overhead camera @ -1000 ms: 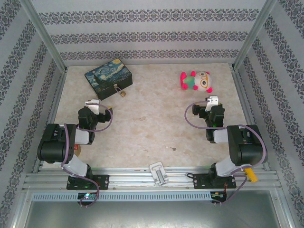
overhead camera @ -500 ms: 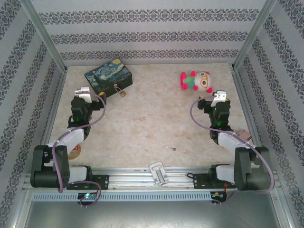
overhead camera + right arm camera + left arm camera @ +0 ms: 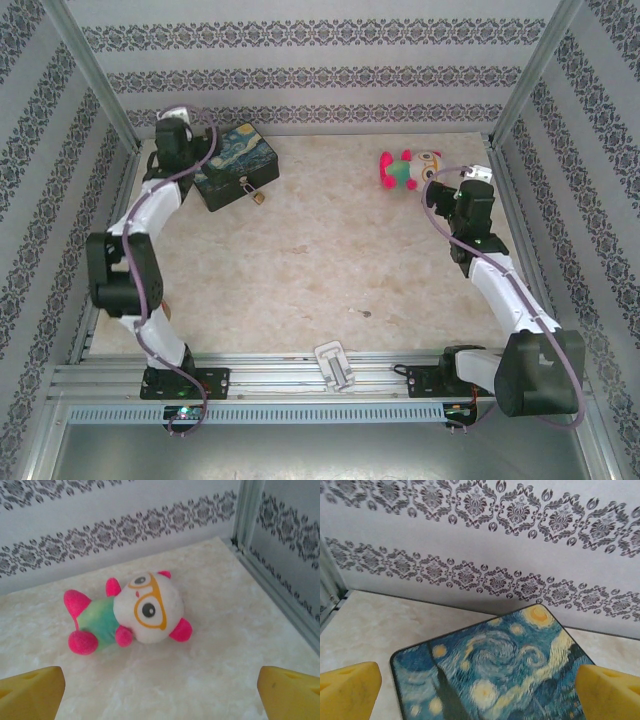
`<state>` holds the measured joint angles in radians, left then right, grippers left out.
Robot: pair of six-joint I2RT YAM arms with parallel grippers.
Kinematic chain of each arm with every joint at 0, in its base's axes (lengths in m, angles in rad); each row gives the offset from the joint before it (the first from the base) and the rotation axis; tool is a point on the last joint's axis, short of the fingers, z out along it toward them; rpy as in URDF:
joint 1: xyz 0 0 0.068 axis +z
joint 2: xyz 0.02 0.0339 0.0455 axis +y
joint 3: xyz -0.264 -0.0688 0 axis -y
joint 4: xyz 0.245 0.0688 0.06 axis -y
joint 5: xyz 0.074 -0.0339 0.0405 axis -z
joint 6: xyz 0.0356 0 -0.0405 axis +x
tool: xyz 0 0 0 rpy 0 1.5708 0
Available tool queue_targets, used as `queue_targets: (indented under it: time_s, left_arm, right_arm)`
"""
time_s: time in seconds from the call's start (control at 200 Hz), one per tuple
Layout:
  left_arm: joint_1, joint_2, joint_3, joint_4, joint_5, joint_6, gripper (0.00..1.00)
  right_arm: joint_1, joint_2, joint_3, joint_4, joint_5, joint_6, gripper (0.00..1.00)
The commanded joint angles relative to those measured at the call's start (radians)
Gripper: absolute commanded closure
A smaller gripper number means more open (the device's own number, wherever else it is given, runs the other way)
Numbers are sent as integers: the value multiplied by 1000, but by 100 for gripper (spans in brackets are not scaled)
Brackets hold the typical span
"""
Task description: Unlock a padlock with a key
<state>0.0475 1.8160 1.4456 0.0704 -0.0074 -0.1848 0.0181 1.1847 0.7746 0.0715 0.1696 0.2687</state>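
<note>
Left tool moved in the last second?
Yes. Left tool travelled toward the back wall, now at the left end of the dark-blue painted rectangular tin.

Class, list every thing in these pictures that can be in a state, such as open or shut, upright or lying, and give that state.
Painted tin: lid shut.
Padlock: at the tin's front latch; locked or not, too small to tell.
Soft toy: lying down.
Left gripper: open, by the tin.
Right gripper: open, near the toy.
</note>
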Motion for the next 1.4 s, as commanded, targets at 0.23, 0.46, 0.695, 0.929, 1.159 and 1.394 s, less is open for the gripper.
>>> queue_targets:
  time_s: [0.23, 0.46, 0.695, 0.929, 1.159, 1.394]
  left_arm:
    - [14, 399, 609, -424, 17, 39, 1]
    - [25, 618, 948, -644, 32, 59, 1]
    - [25, 699, 1031, -661, 58, 85, 1]
    - [25, 733, 1033, -637, 129, 93, 1]
    - [25, 784, 1067, -628, 183, 99, 1]
    - [25, 834, 1100, -628, 227, 99, 1]
  right_arm:
    - [34, 9, 113, -290, 11, 152, 2]
    - [48, -9, 132, -339, 19, 181, 2]
    - [60, -14, 138, -349, 24, 195, 2]
    - [75, -23, 144, -372, 47, 189, 2]
    - [80, -42, 136, -378, 60, 196, 2]
    - [87, -33, 134, -376, 78, 206, 2]
